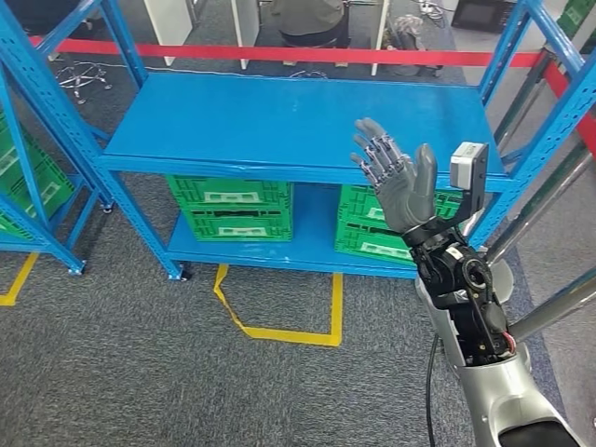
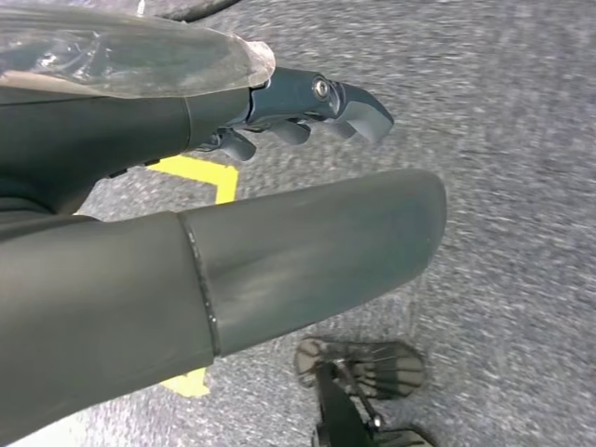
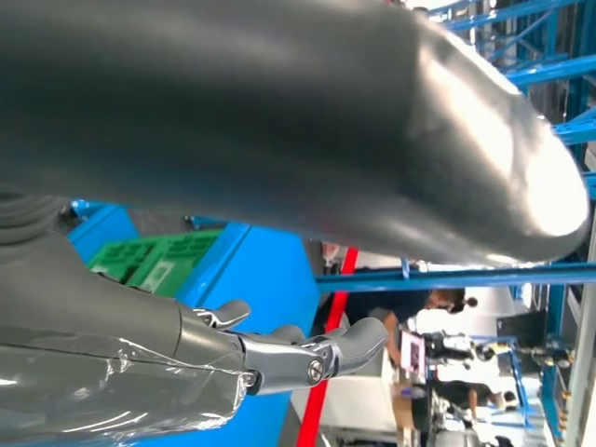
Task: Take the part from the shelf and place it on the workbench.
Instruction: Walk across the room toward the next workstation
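Note:
My right hand [image 1: 396, 174] is raised in front of the right end of the blue shelf [image 1: 295, 121], fingers spread, palm empty. The right wrist view has its thumb [image 3: 394, 130] and fingers [image 3: 302, 354] apart, with nothing between them. The upper shelf board lies bare before me. My left hand [image 2: 232, 214] hangs low over grey carpet; its thumb and dark fingers [image 2: 309, 102] are apart and hold nothing. I see no loose part on the shelf.
Green crates [image 1: 232, 207] [image 1: 372, 228] sit on the lower shelf board. Another blue rack with a green crate [image 1: 28, 182] stands at the left. Yellow floor tape [image 1: 281, 326] marks the carpet. A red barrier strip [image 1: 281, 53] and a seated person [image 1: 309, 19] are behind the shelf.

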### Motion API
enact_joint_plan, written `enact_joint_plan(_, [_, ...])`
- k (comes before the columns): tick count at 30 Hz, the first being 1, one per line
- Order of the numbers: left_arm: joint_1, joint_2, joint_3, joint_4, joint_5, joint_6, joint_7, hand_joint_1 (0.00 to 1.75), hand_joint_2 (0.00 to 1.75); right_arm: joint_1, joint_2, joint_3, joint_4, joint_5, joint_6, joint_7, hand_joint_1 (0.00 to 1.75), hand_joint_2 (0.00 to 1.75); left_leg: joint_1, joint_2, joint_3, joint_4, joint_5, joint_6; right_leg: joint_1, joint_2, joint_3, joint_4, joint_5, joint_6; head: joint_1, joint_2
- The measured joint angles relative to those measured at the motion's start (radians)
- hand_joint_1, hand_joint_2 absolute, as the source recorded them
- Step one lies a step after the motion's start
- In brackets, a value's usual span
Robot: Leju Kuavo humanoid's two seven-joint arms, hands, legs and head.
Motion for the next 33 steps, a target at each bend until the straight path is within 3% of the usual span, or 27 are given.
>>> enact_joint_plan(2, [-0.002, 0.002, 0.000, 0.000, -0.002, 0.000, 0.001, 0.00, 0.00, 0.001, 0.000, -0.001, -0.001, 0.000, 0.000, 0.001, 0.00, 0.00, -0.003, -0.013, 0.021, -0.050, 0.009, 0.007, -0.001, 0.017, -0.004, 0.000, 0.000, 0.008, 0.000, 0.000])
enact_joint_plan(3, [-0.004, 0.002, 0.000, 0.000, -0.002, 0.000, 0.001, 0.00, 0.00, 0.001, 0.000, -0.002, -0.002, 0.000, 0.000, 0.001, 0.00, 0.00, -0.002, -0.006, 0.024, -0.055, 0.009, 0.009, -0.002, 0.026, -0.005, -0.002, 0.000, 0.014, 0.001, 0.000])
enact_joint_plan(5, [-0.008, 0.000, 0.000, 0.000, -0.003, 0.000, 0.002, 0.00, 0.00, 0.003, -0.001, -0.006, -0.004, 0.001, 0.000, 0.000, 0.00, 0.00, 0.001, 0.010, 0.033, -0.065, 0.012, 0.017, -0.003, 0.014, -0.009, 0.009, -0.009, 0.026, 0.002, 0.000])
enact_joint_plan(6, [-0.010, -0.001, 0.000, 0.000, -0.003, 0.000, 0.002, 0.00, 0.00, 0.002, -0.002, -0.007, -0.005, 0.001, 0.000, 0.000, 0.00, 0.00, 0.004, 0.018, 0.038, -0.071, 0.013, 0.022, -0.002, -0.006, -0.020, 0.036, -0.027, 0.032, 0.007, 0.000])
enact_joint_plan(8, [-0.010, -0.003, 0.000, 0.000, -0.005, 0.000, 0.002, 0.00, 0.00, 0.003, -0.003, -0.007, -0.007, 0.001, 0.001, 0.001, 0.00, 0.00, 0.005, 0.033, 0.045, -0.076, 0.011, 0.029, -0.007, -0.050, -0.071, 0.151, -0.087, 0.045, 0.017, 0.000])
enact_joint_plan(10, [-0.007, -0.003, 0.000, 0.000, -0.006, 0.000, 0.002, 0.00, 0.00, 0.008, -0.004, -0.009, -0.007, 0.002, 0.000, 0.002, 0.00, 0.00, 0.006, 0.049, 0.049, -0.076, 0.007, 0.030, -0.017, -0.064, -0.129, 0.267, -0.128, 0.057, 0.026, 0.000])
enact_joint_plan(11, [-0.007, -0.004, 0.000, 0.000, -0.006, 0.000, 0.003, 0.00, 0.00, 0.010, -0.004, -0.009, -0.007, 0.002, 0.000, 0.002, 0.00, 0.00, 0.008, 0.057, 0.051, -0.076, 0.005, 0.028, -0.021, -0.068, -0.138, 0.282, -0.123, 0.063, 0.029, 0.000])
enact_joint_plan(12, [-0.007, -0.004, 0.000, 0.000, -0.007, 0.000, 0.003, 0.00, 0.00, 0.011, -0.004, -0.010, -0.007, 0.002, 0.000, 0.002, 0.00, 0.00, 0.010, 0.064, 0.055, -0.075, 0.002, 0.025, -0.025, -0.072, -0.126, 0.255, -0.099, 0.067, 0.033, 0.000])
enact_joint_plan(14, [-0.008, -0.006, 0.000, 0.000, -0.007, 0.000, 0.003, 0.00, 0.00, 0.011, -0.005, -0.012, -0.008, 0.002, -0.001, 0.002, 0.00, 0.00, 0.012, 0.076, 0.066, -0.074, -0.007, 0.015, -0.030, -0.097, -0.062, 0.124, -0.028, 0.071, 0.043, 0.000])
enact_joint_plan(15, [-0.009, -0.007, 0.000, 0.000, -0.007, 0.000, 0.003, 0.00, 0.00, 0.010, -0.005, -0.013, -0.009, 0.002, -0.001, 0.002, 0.00, 0.00, 0.010, 0.081, 0.071, -0.073, -0.012, 0.008, -0.027, -0.112, -0.031, 0.060, -0.005, 0.069, 0.049, 0.000])
enact_joint_plan(17, [-0.011, -0.007, 0.000, 0.000, -0.008, 0.000, 0.003, 0.00, 0.00, 0.010, -0.005, -0.015, -0.012, 0.002, -0.002, 0.003, 0.00, 0.00, 0.004, 0.093, 0.075, -0.072, -0.017, -0.003, -0.021, -0.127, -0.007, 0.004, 0.003, 0.057, 0.051, 0.000])
enact_joint_plan(19, [-0.013, -0.007, 0.000, 0.000, -0.008, 0.000, 0.003, 0.00, 0.00, 0.010, -0.005, -0.016, -0.014, 0.002, -0.002, 0.003, 0.00, 0.00, 0.003, 0.108, 0.078, -0.074, -0.021, -0.013, -0.019, -0.114, -0.007, 0.000, 0.001, 0.040, 0.044, 0.000])
enact_joint_plan(21, [-0.016, -0.008, 0.000, 0.000, -0.009, 0.000, 0.003, 0.00, 0.00, 0.009, -0.005, -0.017, -0.017, 0.002, -0.001, 0.002, 0.00, 0.00, 0.007, 0.096, 0.068, -0.039, -0.048, -0.020, -0.021, -0.099, -0.004, -0.004, 0.003, 0.026, 0.035, 0.000])
enact_joint_plan(22, [-0.017, -0.008, 0.000, 0.000, -0.009, 0.000, 0.003, 0.00, 0.00, 0.008, -0.005, -0.017, -0.019, 0.002, -0.001, 0.002, 0.00, 0.00, 0.009, 0.081, 0.046, 0.010, -0.076, -0.023, -0.023, -0.093, -0.002, -0.006, 0.004, 0.019, 0.028, 0.000])
enact_joint_plan(24, [-0.015, -0.008, 0.000, 0.000, -0.010, 0.000, 0.003, 0.00, 0.00, 0.008, -0.005, -0.017, -0.021, 0.002, -0.001, 0.003, 0.00, 0.00, 0.009, 0.053, -0.029, 0.157, -0.138, -0.024, -0.020, -0.080, -0.002, -0.007, 0.003, 0.011, 0.013, 0.000])
enact_joint_plan(25, [-0.013, -0.008, 0.000, 0.000, -0.010, 0.000, 0.003, 0.00, 0.00, 0.010, -0.005, -0.017, -0.021, 0.002, -0.001, 0.003, 0.00, 0.00, 0.008, 0.048, -0.064, 0.218, -0.155, -0.024, -0.019, -0.072, -0.002, -0.006, 0.003, 0.009, 0.009, 0.000])
enact_joint_plan(26, [-0.011, -0.008, 0.000, 0.000, -0.010, 0.000, 0.003, 0.00, 0.00, 0.011, -0.005, -0.016, -0.021, 0.002, -0.001, 0.003, 0.00, 0.00, 0.008, 0.045, -0.085, 0.245, -0.152, -0.024, -0.018, -0.063, -0.001, -0.006, 0.002, 0.009, 0.005, 0.000])
enact_joint_plan(27, [-0.010, -0.008, 0.000, 0.000, -0.010, 0.000, 0.003, 0.00, 0.00, 0.012, -0.005, -0.016, -0.021, 0.002, -0.002, 0.004, 0.00, 0.00, 0.008, 0.044, -0.085, 0.230, -0.128, -0.022, -0.017, -0.053, 0.000, -0.006, 0.002, 0.009, 0.003, 0.000])
enact_joint_plan(30, [-0.012, -0.007, 0.000, 0.000, -0.010, 0.000, 0.003, 0.00, 0.00, 0.012, -0.005, -0.016, -0.021, 0.002, -0.002, 0.006, 0.00, 0.00, 0.009, 0.018, -0.008, 0.030, -0.016, -0.010, -0.015, -0.027, 0.003, -0.004, -0.001, 0.013, -0.003, 0.000])
enact_joint_plan(31, [-0.012, -0.006, 0.000, 0.000, -0.010, 0.000, 0.004, 0.00, 0.00, 0.012, -0.005, -0.016, -0.021, 0.002, -0.002, 0.006, 0.00, 0.00, 0.008, 0.008, 0.012, -0.020, 0.002, -0.006, -0.014, -0.019, 0.001, -0.003, -0.002, 0.017, -0.004, 0.000])
enact_joint_plan(33, [-0.013, -0.006, 0.000, 0.000, -0.010, 0.000, 0.004, 0.00, 0.00, 0.012, -0.005, -0.017, -0.021, 0.002, -0.003, 0.008, 0.00, 0.00, 0.005, 0.003, 0.026, -0.054, 0.007, -0.001, -0.012, -0.006, -0.001, -0.004, -0.002, 0.029, -0.003, 0.000])
